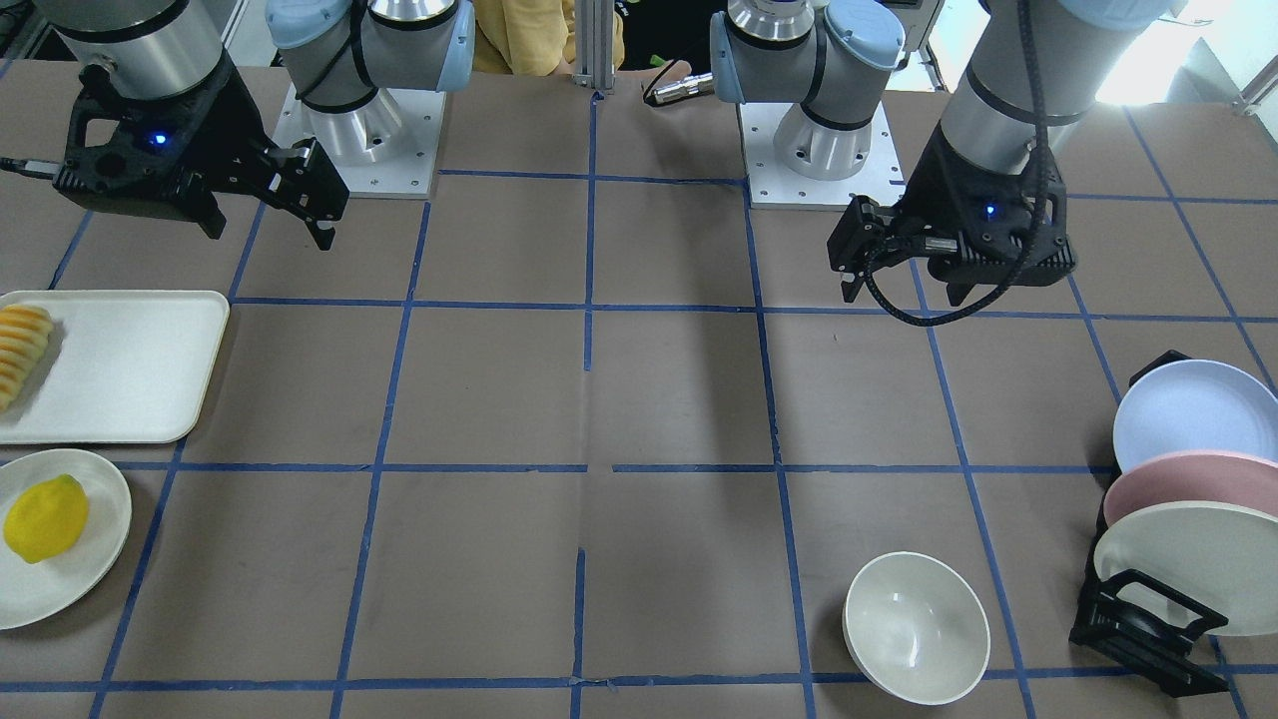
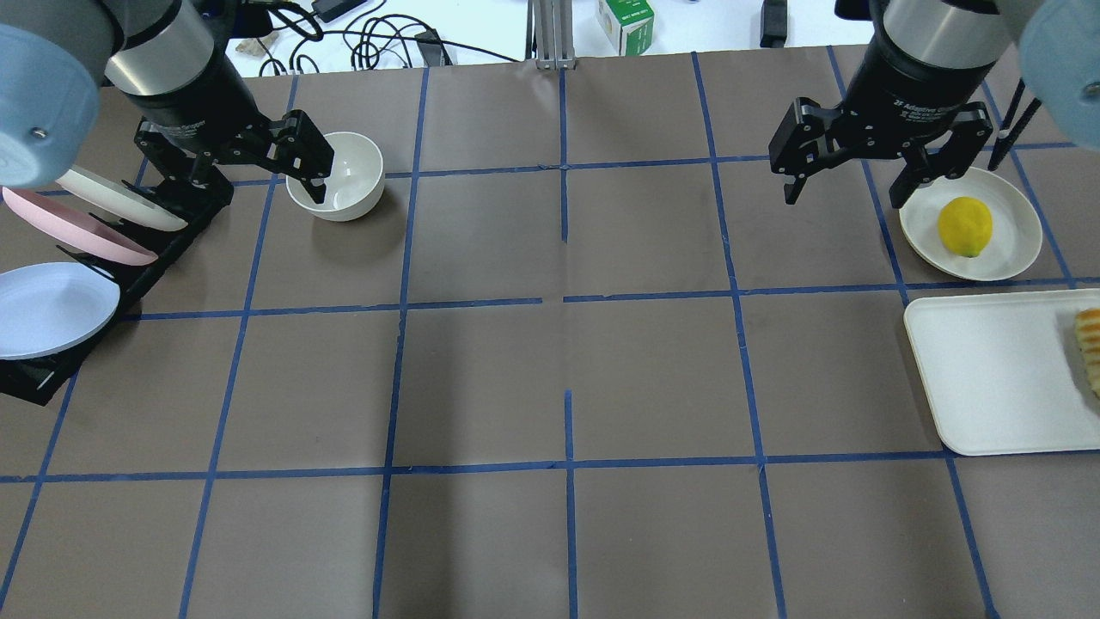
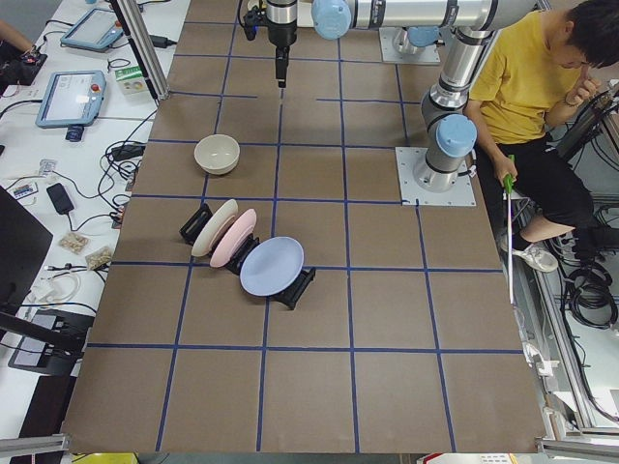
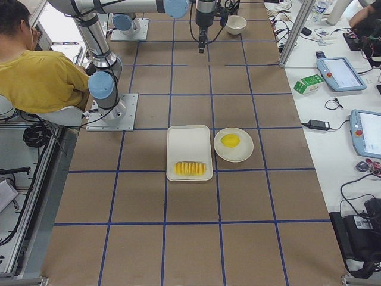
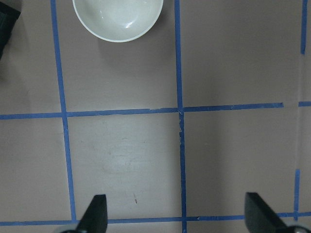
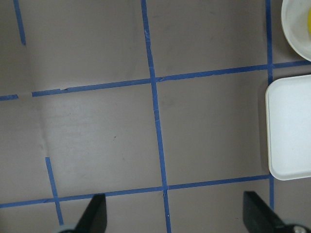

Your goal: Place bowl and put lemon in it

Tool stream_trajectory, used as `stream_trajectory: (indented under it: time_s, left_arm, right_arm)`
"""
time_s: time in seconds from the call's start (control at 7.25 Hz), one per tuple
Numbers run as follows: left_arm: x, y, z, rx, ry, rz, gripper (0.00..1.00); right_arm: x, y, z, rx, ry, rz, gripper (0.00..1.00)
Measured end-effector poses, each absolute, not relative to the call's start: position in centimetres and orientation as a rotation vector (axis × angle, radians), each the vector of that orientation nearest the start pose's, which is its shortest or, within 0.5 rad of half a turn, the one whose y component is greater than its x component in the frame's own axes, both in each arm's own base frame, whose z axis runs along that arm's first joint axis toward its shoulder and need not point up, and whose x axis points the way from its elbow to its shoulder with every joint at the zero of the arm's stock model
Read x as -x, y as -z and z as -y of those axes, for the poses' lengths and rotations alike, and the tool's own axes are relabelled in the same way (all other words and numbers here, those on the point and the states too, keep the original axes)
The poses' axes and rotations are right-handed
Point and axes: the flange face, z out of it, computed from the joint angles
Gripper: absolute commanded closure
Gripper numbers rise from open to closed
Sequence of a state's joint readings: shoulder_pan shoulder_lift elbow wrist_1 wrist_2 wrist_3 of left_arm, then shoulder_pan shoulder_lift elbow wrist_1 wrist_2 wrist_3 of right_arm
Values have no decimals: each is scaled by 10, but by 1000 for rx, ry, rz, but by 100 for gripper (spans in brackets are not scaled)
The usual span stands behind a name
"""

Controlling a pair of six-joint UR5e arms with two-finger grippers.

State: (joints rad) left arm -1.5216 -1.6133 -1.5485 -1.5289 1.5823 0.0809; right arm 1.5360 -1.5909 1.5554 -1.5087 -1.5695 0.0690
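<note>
The off-white bowl stands upright and empty on the table at the robot's far left; it also shows in the front view and at the top of the left wrist view. The yellow lemon lies on a flat white plate at the far right, also in the front view. My left gripper hangs open and empty high above the table, short of the bowl. My right gripper hangs open and empty, left of the lemon's plate.
A white tray with ridged yellow-orange sliced food lies near the lemon's plate. A black rack with blue, pink and cream plates stands at the left edge beside the bowl. A person in a yellow shirt sits behind the robot.
</note>
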Motion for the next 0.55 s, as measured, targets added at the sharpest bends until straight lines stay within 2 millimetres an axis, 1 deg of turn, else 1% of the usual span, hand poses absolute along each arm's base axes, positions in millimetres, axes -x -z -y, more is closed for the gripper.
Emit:
stream_trajectory:
  time_s: [0.14, 0.28, 0.41, 0.55]
  left_arm:
    - [106, -481, 521, -47, 35, -3137, 0]
    - [104, -478, 531, -43, 39, -3152, 0]
    - [97, -469, 554, -33, 26, -3169, 0]
    - [82, -448, 592, -1, -10, -3191, 0]
  right_arm:
    - [-117, -499, 485, -163, -42, -3136, 0]
    - [-115, -499, 485, -163, -43, -3137, 0]
    - [-113, -499, 486, -162, -43, -3137, 0]
    - [-113, -497, 487, -158, -46, -3137, 0]
